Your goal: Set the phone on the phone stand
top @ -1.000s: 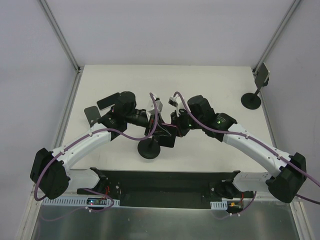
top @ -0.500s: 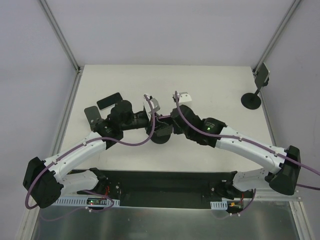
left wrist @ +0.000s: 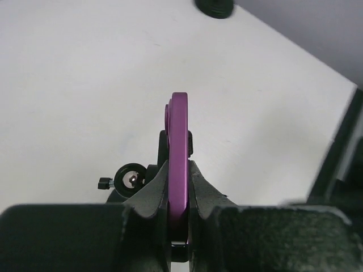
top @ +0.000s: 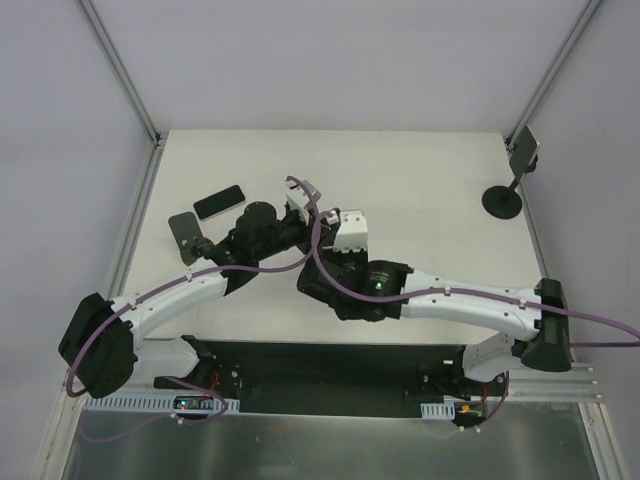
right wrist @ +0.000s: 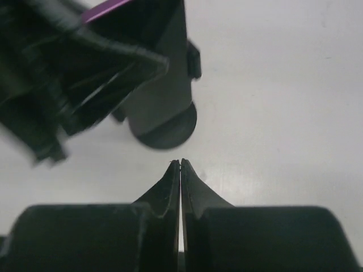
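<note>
My left gripper (left wrist: 178,170) is shut on the phone (left wrist: 180,127), which shows edge-on as a thin upright slab with a purple rim. Just behind it is the black clamp head (left wrist: 176,148) of the phone stand, with a small knob (left wrist: 131,178) beside it. I cannot tell whether the phone sits in the clamp. In the right wrist view the stand's round disc base (right wrist: 167,129) rests on the table, with the purple edge (right wrist: 108,7) above it. My right gripper (right wrist: 180,163) is shut and empty, its tips just short of the disc. From above, both arms hide the stand.
A black phone-like slab (top: 219,201) lies flat at the left, with a black plate (top: 183,233) beside it. Another black stand (top: 503,200) with a head (top: 522,150) is at the back right. A black rail (top: 330,365) runs along the near edge.
The disc base, in plain view near the front a second ago, shifted back and is now covered by the right arm. That arm swung left across the middle. The left gripper moved toward the back.
</note>
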`<state>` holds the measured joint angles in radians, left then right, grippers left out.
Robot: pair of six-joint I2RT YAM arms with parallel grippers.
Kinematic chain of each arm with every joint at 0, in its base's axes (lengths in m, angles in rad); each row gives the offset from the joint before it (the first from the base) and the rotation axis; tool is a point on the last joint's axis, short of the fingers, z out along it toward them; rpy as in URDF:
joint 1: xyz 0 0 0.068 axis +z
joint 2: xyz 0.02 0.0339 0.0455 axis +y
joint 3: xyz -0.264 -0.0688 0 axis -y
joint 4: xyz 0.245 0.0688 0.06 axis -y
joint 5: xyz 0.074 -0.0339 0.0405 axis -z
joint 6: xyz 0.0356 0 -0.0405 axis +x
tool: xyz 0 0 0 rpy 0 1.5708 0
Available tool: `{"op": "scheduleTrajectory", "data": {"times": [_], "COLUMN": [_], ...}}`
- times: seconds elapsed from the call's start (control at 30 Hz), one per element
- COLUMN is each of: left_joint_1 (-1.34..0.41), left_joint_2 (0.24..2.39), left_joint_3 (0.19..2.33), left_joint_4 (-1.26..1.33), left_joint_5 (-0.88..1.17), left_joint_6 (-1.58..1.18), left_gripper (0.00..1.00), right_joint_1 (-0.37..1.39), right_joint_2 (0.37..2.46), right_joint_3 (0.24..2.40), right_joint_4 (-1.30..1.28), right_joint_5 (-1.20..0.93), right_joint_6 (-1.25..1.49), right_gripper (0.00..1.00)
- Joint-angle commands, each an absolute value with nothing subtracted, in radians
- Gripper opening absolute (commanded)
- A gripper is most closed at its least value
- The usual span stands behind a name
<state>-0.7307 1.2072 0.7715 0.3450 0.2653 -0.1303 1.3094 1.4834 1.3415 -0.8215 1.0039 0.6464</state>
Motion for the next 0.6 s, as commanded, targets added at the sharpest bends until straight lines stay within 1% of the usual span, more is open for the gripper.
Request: {"op": "scheduleTrajectory", "data": {"times": [0.0, 0.07, 0.17, 0.2, 0.23, 0.27, 0.3, 0.37, 0.4, 0.43, 0.47, 0.5, 0.57], "left_joint_1": [-0.675, -0.675, -0.676, -0.676, -0.676, -0.676, -0.676, -0.676, -0.676, -0.676, -0.676, -0.680, -0.681], "left_joint_2": [1.259, 1.282, 1.292, 1.287, 1.273, 1.266, 1.258, 1.241, 1.239, 1.244, 1.250, 1.256, 1.262], "left_joint_3": [0.747, 0.741, 0.750, 0.752, 0.749, 0.749, 0.749, 0.752, 0.753, 0.774, 0.793, 0.810, 0.833], "left_joint_4": [0.368, 0.376, 0.371, 0.370, 0.376, 0.377, 0.377, 0.387, 0.385, 0.371, 0.314, 0.278, 0.230], "left_joint_5": [-0.002, -0.002, 0.066, 0.078, 0.119, 0.145, 0.182, 0.325, 0.397, 0.576, 0.639, 0.675, 0.760], "left_joint_6": [-0.063, -0.083, -0.084, -0.086, -0.077, -0.068, -0.057, -0.014, 0.014, 0.068, 0.095, 0.122, 0.150], "left_gripper": [0.00, 0.00, 0.00, 0.00, 0.00, 0.00, 0.00, 0.00, 0.00, 0.00, 0.00, 0.00, 0.00], "right_joint_1": [1.385, 1.385, 1.387, 1.378, 1.362, 1.335, 1.260, 1.198, 1.149, 1.129, 1.111, 1.086, 1.069], "right_joint_2": [1.329, 1.258, 1.168, 1.142, 1.091, 1.069, 1.052, 0.996, 0.974, 0.942, 0.925, 0.910, 0.879], "right_joint_3": [1.274, 1.229, 1.169, 1.148, 1.112, 1.100, 1.089, 1.037, 1.020, 1.009, 0.988, 0.980, 0.974], "right_joint_4": [-0.698, -0.643, -0.669, -0.658, -0.619, -0.608, -0.591, -0.563, -0.542, -0.534, -0.523, -0.506, -0.502], "right_joint_5": [0.953, 0.919, 0.899, 0.876, 0.838, 0.780, 0.620, 0.444, 0.393, 0.341, 0.293, 0.209, 0.148], "right_joint_6": [0.649, 0.635, 0.601, 0.522, 0.471, 0.415, 0.320, 0.218, 0.133, 0.086, 0.045, -0.033, -0.078], "right_gripper": [0.00, 0.02, 0.11, 0.23, 0.29, 0.32, 0.35, 0.38, 0.42, 0.46, 0.50, 0.64, 0.84]}}
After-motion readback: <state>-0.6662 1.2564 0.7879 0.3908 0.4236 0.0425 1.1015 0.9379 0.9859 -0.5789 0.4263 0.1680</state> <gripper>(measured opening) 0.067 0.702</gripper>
